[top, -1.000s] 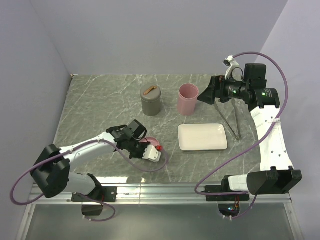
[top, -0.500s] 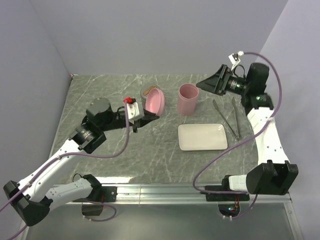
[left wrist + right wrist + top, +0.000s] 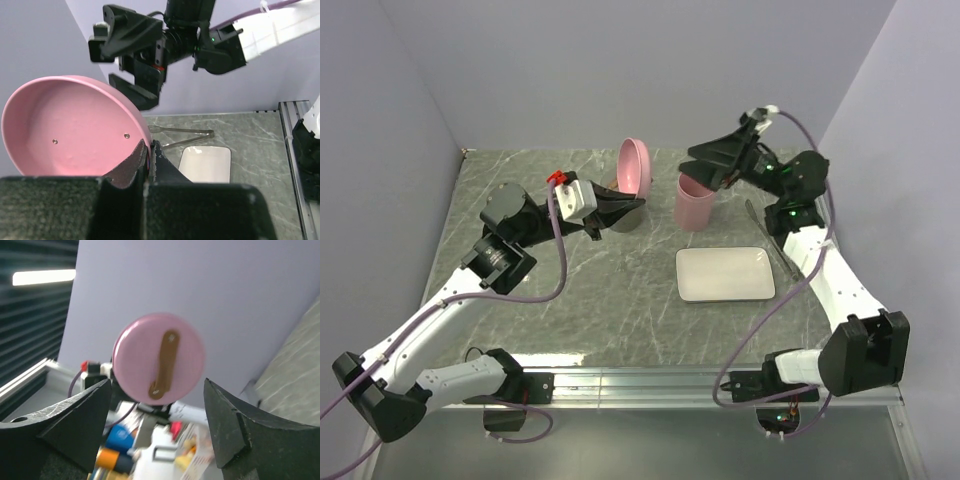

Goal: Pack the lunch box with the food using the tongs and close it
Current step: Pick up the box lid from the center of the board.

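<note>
1. Tongs [image 3: 202, 133] lie just right of the white tray [image 3: 725, 274], untouched.
2. Past the tray, the right gripper [image 3: 695, 163] hovers wide and empty over a pink cup [image 3: 694, 205].
3. Far left of the tray, the left gripper [image 3: 149, 152] pinches a raised pink lid [image 3: 70, 127].

Long slim grey metal tongs [image 3: 202, 133] lay flat mid-frame in the left wrist view; a round pink lunch-box lid [image 3: 75, 130] stood tilted at left.
</note>
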You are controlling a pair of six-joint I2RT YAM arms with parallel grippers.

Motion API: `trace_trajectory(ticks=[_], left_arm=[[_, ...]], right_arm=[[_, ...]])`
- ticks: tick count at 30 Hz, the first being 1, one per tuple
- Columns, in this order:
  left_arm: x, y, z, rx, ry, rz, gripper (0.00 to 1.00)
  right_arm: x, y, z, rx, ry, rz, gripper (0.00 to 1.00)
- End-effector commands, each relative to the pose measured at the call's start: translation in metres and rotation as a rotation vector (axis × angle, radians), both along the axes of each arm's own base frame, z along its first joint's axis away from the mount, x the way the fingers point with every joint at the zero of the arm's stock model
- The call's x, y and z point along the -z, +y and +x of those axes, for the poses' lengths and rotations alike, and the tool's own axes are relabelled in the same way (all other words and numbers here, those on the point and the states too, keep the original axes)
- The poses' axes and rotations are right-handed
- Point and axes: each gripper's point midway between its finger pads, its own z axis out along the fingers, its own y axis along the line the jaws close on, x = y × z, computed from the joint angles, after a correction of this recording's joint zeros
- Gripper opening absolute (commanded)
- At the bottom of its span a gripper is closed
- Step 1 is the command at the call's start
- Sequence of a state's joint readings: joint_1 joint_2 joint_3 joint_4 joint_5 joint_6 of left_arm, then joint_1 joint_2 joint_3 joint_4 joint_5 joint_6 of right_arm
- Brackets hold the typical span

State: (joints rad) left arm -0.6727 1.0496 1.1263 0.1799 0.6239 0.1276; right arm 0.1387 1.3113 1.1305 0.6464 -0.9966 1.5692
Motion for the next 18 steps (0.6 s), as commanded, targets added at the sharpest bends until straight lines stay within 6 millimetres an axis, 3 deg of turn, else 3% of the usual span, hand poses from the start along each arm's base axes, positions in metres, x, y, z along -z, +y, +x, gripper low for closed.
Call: trace_trajectory(ticks=[1,11,18], left_arm=[[-0.042,0.004,-0.003,-0.006,-0.149,-0.067,0.00],[-0.049,-0.001,-0.001,0.013,-0.135,-0.086,0.00],[-0.052,-0.002,-0.006,0.039,-0.125,-0.099,0.00]], right_arm=[[-0.029,0.021,-0.039,-0.096,-0.021,0.101,0.80],[-0.017,0.054,-0.048,-0.195,0.032,0.108,0.65],[-0.023,0.057,-0.045,-0.194,0.025,0.131,0.56]])
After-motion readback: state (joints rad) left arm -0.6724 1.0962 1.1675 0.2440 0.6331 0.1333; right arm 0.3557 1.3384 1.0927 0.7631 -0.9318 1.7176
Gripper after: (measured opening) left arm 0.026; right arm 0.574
